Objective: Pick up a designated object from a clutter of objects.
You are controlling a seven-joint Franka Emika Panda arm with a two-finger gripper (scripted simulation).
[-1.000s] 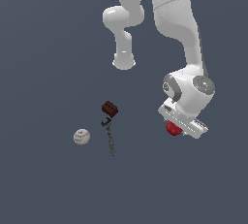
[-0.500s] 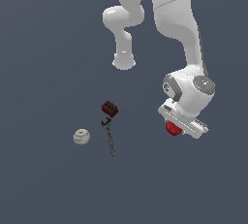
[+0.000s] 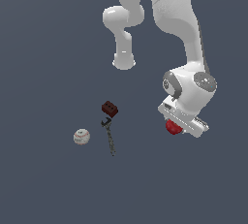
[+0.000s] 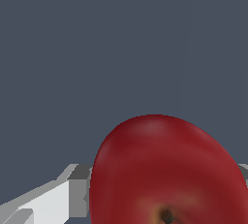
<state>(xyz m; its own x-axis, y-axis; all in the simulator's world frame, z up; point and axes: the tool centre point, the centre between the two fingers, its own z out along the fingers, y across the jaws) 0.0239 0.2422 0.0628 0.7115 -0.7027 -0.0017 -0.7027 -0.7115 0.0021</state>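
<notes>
The red apple (image 3: 172, 127) sits between my gripper's (image 3: 176, 131) fingers, under the white hand at the exterior view's right. In the wrist view the apple (image 4: 164, 169) fills the space between the jaws, its dimple toward the camera. A grey-white finger (image 4: 72, 189) presses on one side, and the other finger only just shows at the frame's edge (image 4: 243, 169). The gripper is shut on the apple. I cannot tell whether the apple rests on the floor or hangs just above it. The rest of the clutter lies apart, toward the exterior view's left.
A dark brown studded brick (image 3: 110, 108) lies left of the gripper. A thin grey wrench (image 3: 110, 136) lies just below it, and a white baseball (image 3: 82, 136) lies further left. The arm's base (image 3: 124, 62) stands at the back on the dark grey floor.
</notes>
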